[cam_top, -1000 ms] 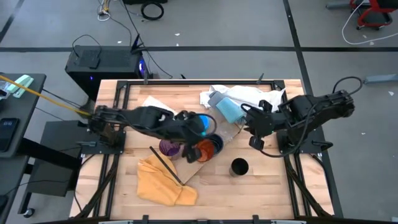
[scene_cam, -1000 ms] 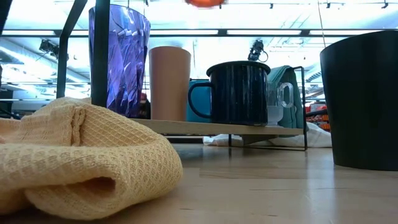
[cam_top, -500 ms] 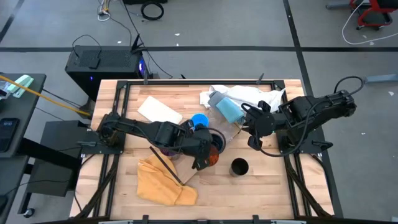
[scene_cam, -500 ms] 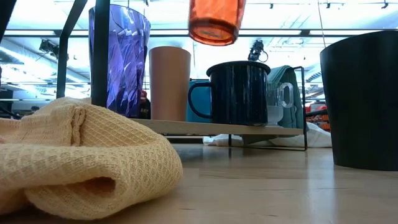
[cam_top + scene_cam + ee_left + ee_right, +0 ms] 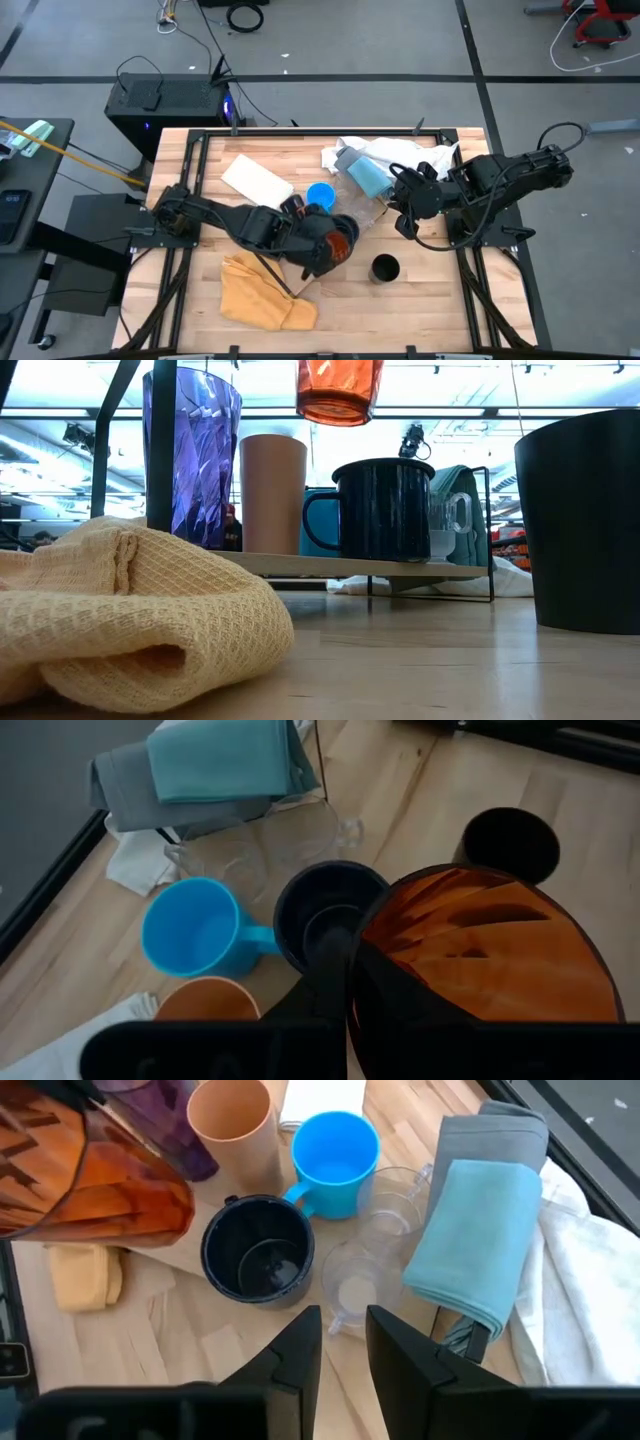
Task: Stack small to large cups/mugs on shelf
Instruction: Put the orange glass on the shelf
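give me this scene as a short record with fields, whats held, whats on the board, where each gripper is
held: translucent red-orange tumbler, gripped by the left gripper, lifted above the cups
on pale wooden board: translucent purple tumbler, small orange cup, bright blue mug, dark enamel mug
off board: black cup standing on the wooden table
left gripper: mid-table over the board, shut on the tumbler's rim
right gripper: right of the board, holding nothing, jaws apart
other: yellow waffle cloth at the table's front
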